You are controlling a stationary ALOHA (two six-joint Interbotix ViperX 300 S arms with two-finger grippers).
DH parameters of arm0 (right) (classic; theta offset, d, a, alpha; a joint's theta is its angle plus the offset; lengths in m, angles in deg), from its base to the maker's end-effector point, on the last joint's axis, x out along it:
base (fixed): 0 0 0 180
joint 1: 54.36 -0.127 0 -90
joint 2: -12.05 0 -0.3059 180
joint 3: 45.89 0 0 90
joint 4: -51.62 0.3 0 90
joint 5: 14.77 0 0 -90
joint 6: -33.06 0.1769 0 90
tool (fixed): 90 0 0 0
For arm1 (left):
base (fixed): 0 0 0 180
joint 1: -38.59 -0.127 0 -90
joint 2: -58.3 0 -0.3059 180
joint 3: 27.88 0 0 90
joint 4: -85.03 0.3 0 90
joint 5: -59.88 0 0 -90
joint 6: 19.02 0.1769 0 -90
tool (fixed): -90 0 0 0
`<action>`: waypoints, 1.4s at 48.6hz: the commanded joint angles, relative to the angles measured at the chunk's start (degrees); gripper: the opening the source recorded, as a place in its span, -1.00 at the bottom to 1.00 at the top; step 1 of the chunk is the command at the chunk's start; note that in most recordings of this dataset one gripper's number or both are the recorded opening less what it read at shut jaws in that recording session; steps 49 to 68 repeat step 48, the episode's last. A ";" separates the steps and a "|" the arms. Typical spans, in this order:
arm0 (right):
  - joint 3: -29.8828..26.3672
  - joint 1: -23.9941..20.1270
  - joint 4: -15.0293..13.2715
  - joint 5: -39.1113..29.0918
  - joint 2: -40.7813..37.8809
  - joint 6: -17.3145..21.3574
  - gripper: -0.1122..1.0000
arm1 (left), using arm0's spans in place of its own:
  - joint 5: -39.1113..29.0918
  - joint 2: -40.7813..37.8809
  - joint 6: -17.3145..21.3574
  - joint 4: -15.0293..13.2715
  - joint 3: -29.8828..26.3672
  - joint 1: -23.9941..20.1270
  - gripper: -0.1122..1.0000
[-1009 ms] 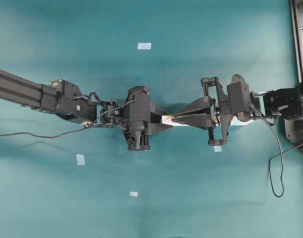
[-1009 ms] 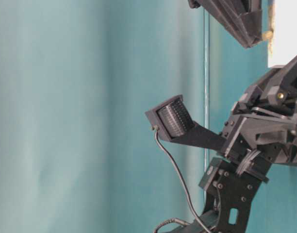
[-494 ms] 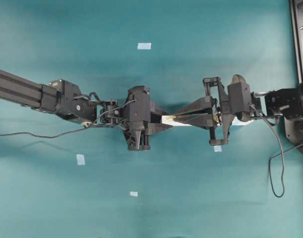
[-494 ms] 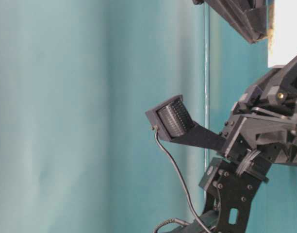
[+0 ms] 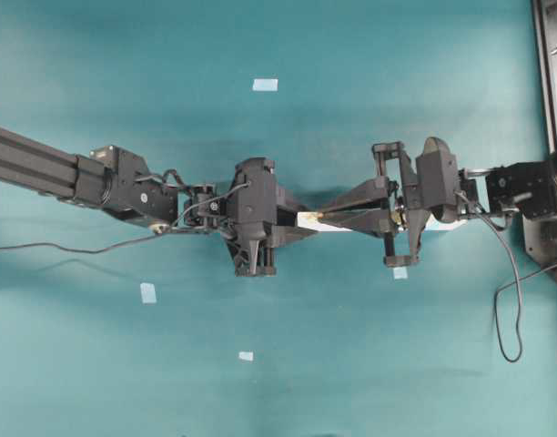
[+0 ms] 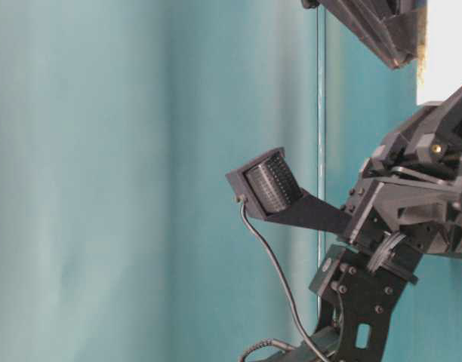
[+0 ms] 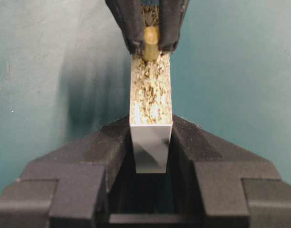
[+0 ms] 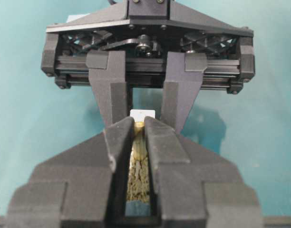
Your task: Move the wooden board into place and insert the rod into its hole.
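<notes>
**Rod held over the board's end**

Our right hand point(image 7: 151, 40) is clenched on the rod point(image 7: 150, 43), its tip at the speckled top of the wooden board point(image 7: 150, 90). Our left hand point(image 8: 144, 102) clamps the board at this same end, holding it on edge above the teal tabletop point(image 5: 351, 346). Blue tape squares point(image 5: 265, 85) lie well apart

Right end effector point(image 8: 140, 126) pinching rod point(image 8: 139, 125) above wooden board point(image 8: 140, 175).

Rod point(image 7: 151, 43) above wooden board point(image 7: 151, 92), between both end effectors.
</notes>
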 commanded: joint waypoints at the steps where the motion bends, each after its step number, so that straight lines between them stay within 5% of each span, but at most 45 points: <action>1: 0.26 -0.18 -0.09 -1.67 1.05 0.00 -0.62 | -0.26 1.76 0.00 -0.09 -0.18 -0.26 -0.38; 39: -2.64 -0.79 -0.35 -33.93 9.67 0.26 -0.61 | -0.26 1.93 0.00 -0.09 -0.18 -0.26 -0.38; 68: -3.96 -1.23 -0.26 -35.77 9.67 1.05 -0.61 | -0.26 1.93 0.00 -0.09 0.09 -0.26 -0.39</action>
